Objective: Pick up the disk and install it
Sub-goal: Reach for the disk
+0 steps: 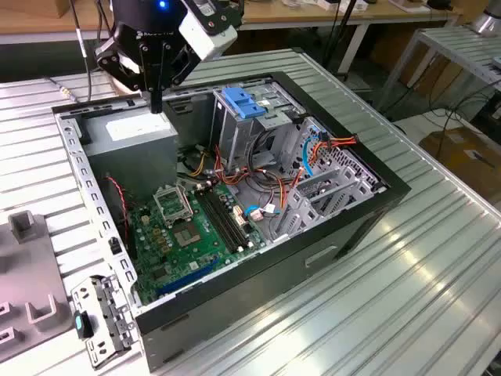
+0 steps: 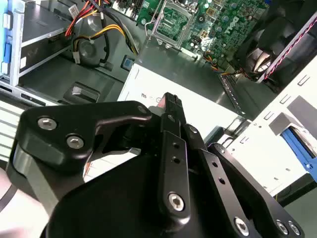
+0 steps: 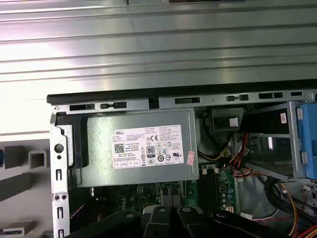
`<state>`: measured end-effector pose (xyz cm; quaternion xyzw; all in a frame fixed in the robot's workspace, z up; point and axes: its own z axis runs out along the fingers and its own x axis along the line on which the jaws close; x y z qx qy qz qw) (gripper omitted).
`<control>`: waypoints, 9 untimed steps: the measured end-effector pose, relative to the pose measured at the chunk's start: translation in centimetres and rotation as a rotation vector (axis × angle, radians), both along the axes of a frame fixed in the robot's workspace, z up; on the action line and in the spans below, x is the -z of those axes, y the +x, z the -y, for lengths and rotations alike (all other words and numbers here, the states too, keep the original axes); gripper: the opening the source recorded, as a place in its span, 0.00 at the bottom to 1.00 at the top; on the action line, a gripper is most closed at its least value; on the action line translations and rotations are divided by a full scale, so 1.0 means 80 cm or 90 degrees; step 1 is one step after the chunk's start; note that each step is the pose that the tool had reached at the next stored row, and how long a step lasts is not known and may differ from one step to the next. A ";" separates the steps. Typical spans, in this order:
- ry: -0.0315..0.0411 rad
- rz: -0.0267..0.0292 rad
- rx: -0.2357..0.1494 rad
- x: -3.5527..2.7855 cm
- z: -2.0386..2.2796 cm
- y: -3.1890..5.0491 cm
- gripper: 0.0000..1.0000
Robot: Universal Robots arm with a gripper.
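Ribbed metal bench (image 1: 438,258) carries the computer case (image 1: 235,298), laid open upward for access, I judge. My claw (image 1: 156,106) hangs clenched, empty, above the power supply box (image 1: 137,129).

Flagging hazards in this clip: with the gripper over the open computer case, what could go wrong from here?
1. The gripper hangs close above the grey power-supply box. A straight descent could strike the box.
2. Loose red and orange cables lie near the metal drive cage. They could snag anything moved in there.
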<state>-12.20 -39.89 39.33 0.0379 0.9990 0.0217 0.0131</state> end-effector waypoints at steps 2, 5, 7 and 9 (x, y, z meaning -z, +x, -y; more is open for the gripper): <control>0.0000 0.0000 0.000 0.0000 0.0000 0.000 0.11; 0.0001 0.0000 0.000 0.0000 0.0000 -0.002 0.11; 0.0000 0.0000 0.000 0.0000 0.0000 -0.003 0.11; 0.0000 0.0000 0.000 0.0000 0.0000 -0.005 0.11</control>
